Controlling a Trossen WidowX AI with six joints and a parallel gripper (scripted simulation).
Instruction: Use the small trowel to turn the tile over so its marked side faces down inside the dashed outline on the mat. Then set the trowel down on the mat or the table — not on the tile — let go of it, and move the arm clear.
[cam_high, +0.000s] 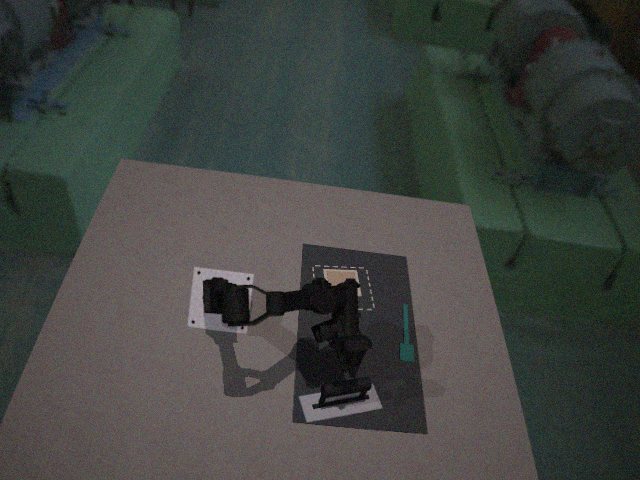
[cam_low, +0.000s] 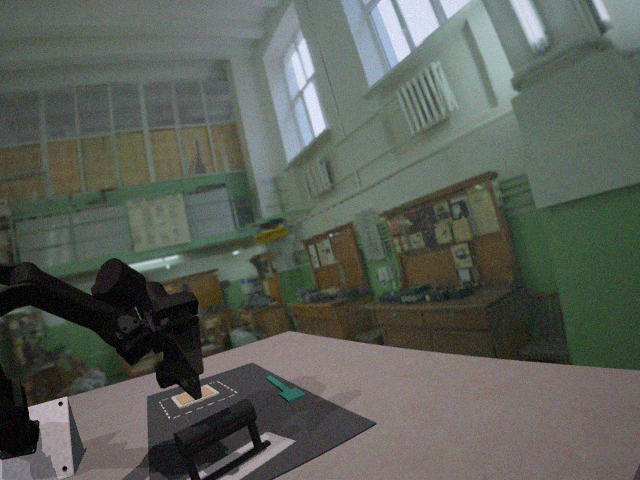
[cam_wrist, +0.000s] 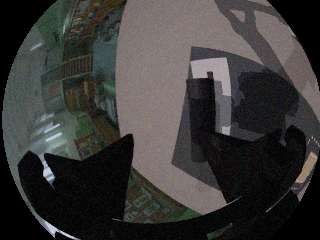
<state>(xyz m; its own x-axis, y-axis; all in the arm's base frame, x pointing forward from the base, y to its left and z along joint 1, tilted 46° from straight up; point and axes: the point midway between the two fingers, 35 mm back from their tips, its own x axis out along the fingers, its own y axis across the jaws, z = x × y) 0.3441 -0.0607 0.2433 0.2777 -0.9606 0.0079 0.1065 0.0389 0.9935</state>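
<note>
The trowel (cam_high: 346, 386) (cam_low: 217, 423) (cam_wrist: 200, 110), with a black bar handle on a white blade, rests blade down on the near end of the dark mat (cam_high: 392, 397) (cam_low: 330, 418). My gripper (cam_high: 352, 369) (cam_wrist: 165, 135) is open and empty, above and beside the handle. In the wrist view the handle lies partly behind the right finger, not between the fingers. The tile (cam_high: 338, 275) (cam_low: 209, 391) (cam_wrist: 307, 168) lies flat inside the dashed outline, tan with a pale border on top. I see no distinct mark on it. The arm hides part of it.
A teal paddle-shaped tool (cam_high: 406, 352) (cam_low: 292, 394) lies along the mat's right side in the top view. The arm's white base plate (cam_high: 196, 315) is left of the mat. The arm reaches over the mat between tile and trowel, casting shadows.
</note>
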